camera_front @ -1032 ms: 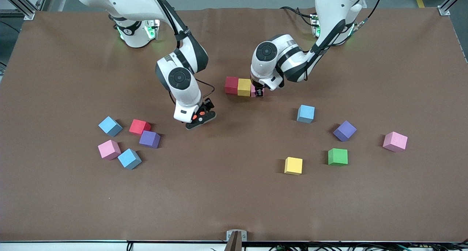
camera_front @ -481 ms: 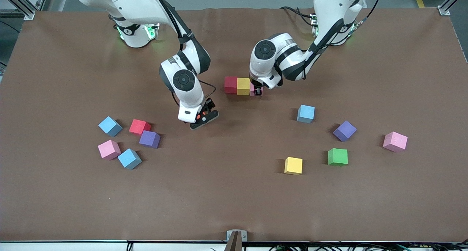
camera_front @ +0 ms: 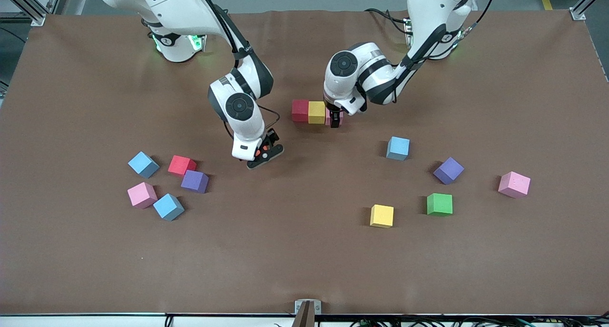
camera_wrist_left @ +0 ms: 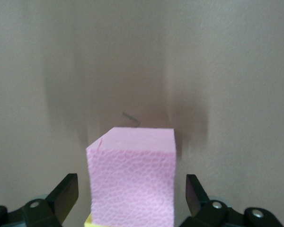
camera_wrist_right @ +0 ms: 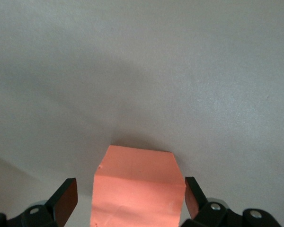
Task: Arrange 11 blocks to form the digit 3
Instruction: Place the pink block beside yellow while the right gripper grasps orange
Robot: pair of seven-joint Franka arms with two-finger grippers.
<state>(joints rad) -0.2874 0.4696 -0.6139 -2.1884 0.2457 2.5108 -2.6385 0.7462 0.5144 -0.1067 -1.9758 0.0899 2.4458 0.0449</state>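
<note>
Front view: a short row of three blocks is being shown near the middle of the brown counter, a red block, a yellow block touching it, and a pink block mostly hidden under the left claw. In the left wrist view the pink block is being seen between the left claw's fingers, which are being held wide with a gap on each side, so nothing is being gripped. A sliver of yellow is being seen touching the pink block's lower edge.

The right claw is being held low over a block, toward the right arm's end from the row. In the right wrist view an orange block is being seen between the open fingers, with gaps on both sides; it is hidden by the wrist in the front view.

Loose blocks are being left scattered nearer the front camera. Toward the right arm's end, a light blue block, a second red block, a purple block, a second pink block and another light blue block are being seen clustered. Toward the left arm's end, a third light blue block, a second purple block, a green block, a second yellow block and a third pink block are being seen well apart.
</note>
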